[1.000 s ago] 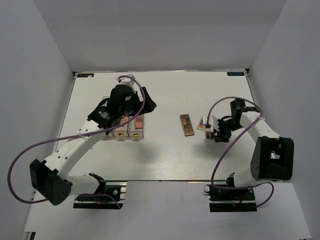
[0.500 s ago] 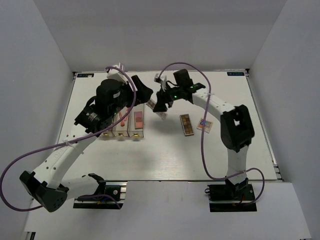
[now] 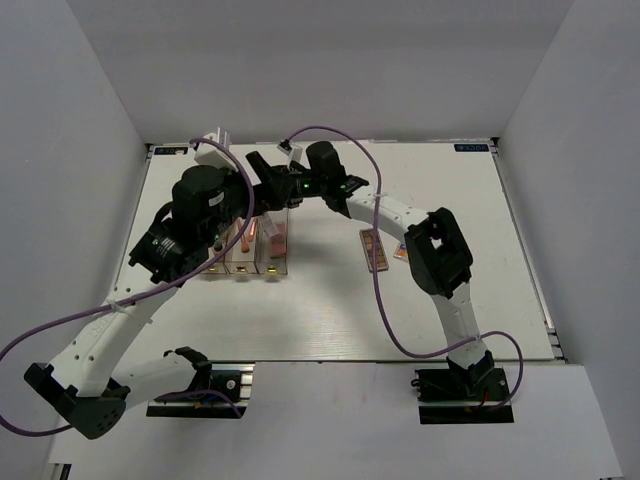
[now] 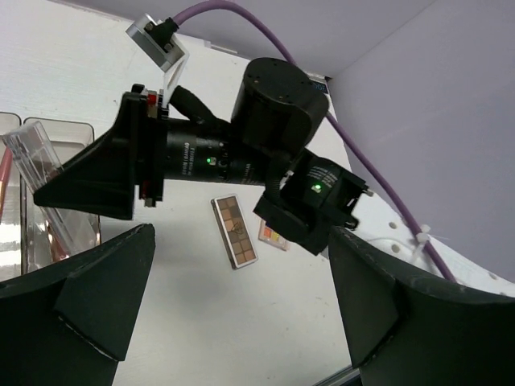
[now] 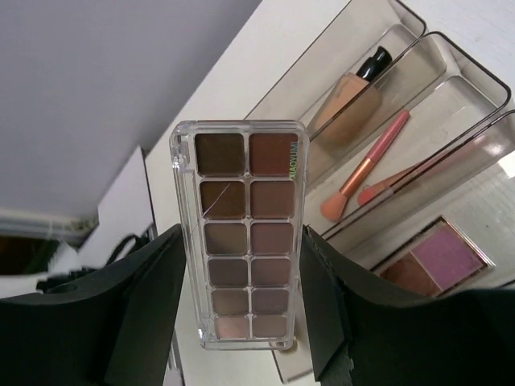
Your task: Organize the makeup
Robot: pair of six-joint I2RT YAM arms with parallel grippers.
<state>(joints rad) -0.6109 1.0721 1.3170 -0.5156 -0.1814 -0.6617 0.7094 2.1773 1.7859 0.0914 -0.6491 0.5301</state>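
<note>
Over the organizer (image 5: 475,80), right gripper (image 5: 241,273) clamps the brown palette (image 5: 245,201), long axis across the fingers, compartments just ahead. Left gripper (image 4: 241,301) gapes empty beside the organizer.

Four palettes (image 5: 245,241) (one held aloft), two pink sticks (image 5: 366,165), one beige bottle (image 5: 350,108), one clear organizer (image 5: 483,76)

Green lettering is being shown on the upper right edge of the eyeshadow palette (image 5: 241,241), too blurred to be read. Blue labels (image 3: 470,148) at the far corners of the worktop (image 3: 330,310) are being rendered illegibly small.
</note>
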